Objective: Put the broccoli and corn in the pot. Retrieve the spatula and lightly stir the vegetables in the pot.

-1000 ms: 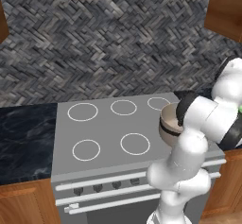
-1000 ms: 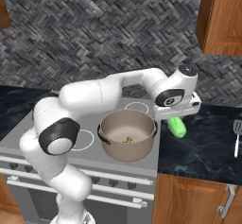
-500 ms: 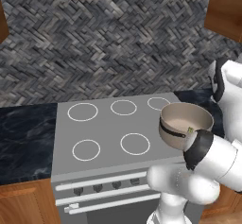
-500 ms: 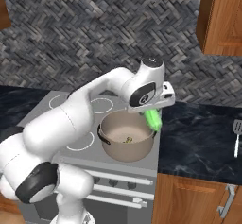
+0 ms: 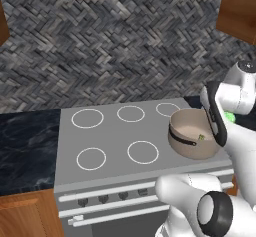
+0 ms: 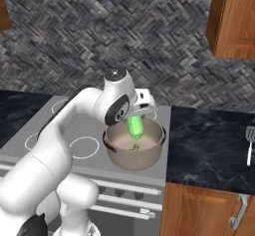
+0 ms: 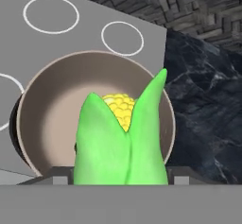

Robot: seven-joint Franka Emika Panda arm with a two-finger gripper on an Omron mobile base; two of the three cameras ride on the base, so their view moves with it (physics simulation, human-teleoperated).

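Hand view: the claw (image 7: 120,173) is clenched on the corn (image 7: 120,142), a green-husked ear with yellow kernels showing at its far end. The pot (image 7: 52,109) lies directly beyond the fingertips, its mouth open under the ear. Count: one corn, one pot.

Right base view: the ear hangs from the claw over the pot's mouth, its lower end just inside the rim line. Below the claw, on the pot floor, lies one small olive piece (image 6: 133,148), judged to be the broccoli. One spatula (image 6: 249,140) lies on the dark counter, well apart to the right of the claw.

Left base view: the arm hides most of the claw; a green tip of the ear shows beside it, with the pot just to its left and the small piece inside.

Step in hand: placing the corn. Next move, as judged: release the ear so it drops into the pot, then travel right to the spatula.
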